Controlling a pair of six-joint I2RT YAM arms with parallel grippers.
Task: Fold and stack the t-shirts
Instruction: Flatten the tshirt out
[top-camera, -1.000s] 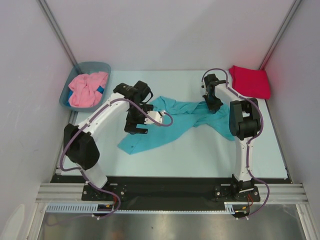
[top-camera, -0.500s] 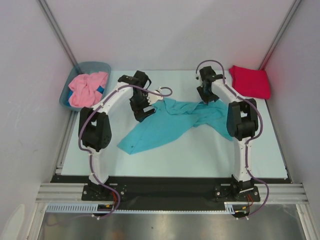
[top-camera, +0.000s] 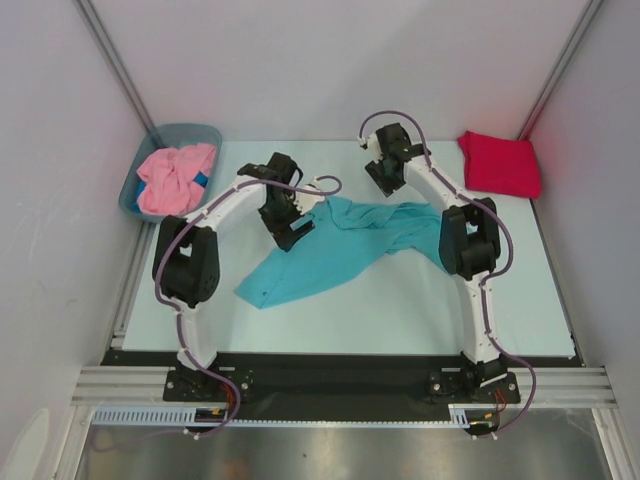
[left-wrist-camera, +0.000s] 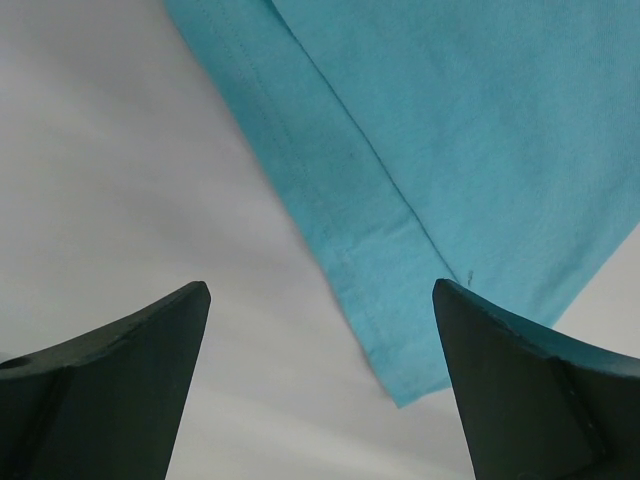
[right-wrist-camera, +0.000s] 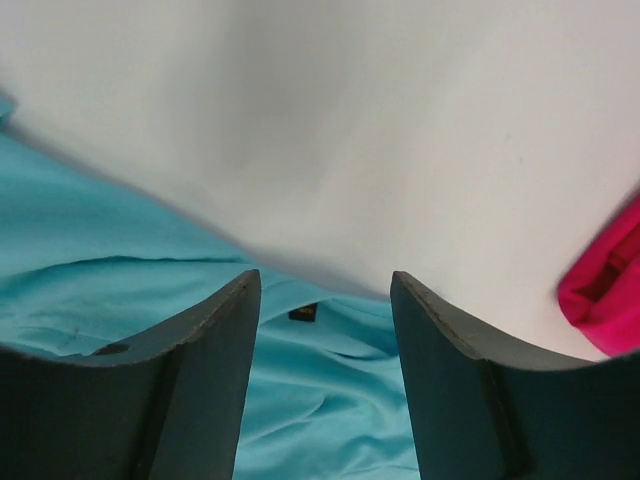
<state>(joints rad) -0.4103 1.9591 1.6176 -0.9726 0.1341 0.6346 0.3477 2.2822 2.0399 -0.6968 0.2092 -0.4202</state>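
The turquoise t-shirt (top-camera: 330, 250) lies crumpled and spread across the middle of the table. My left gripper (top-camera: 292, 230) hovers open over its left back edge. In the left wrist view a hemmed corner of the turquoise shirt (left-wrist-camera: 450, 130) lies between the wide-apart fingers of the left gripper (left-wrist-camera: 320, 288), untouched. My right gripper (top-camera: 384, 182) is open just behind the shirt's back edge. The right wrist view has the right gripper (right-wrist-camera: 323, 277) empty above the turquoise collar and its label (right-wrist-camera: 303, 313). A crimson t-shirt (top-camera: 500, 165) lies folded at the back right. A pink t-shirt (top-camera: 172, 180) sits bunched in the tub.
The grey-blue tub (top-camera: 205, 133) stands at the back left corner against the left wall. White walls close in the table on three sides. The crimson shirt's edge (right-wrist-camera: 605, 290) shows to the right of the right fingers.
My right gripper has opened, let go of the turquoise shirt and moved back and left. The left arm turned and came down over the shirt's back left edge, still open.
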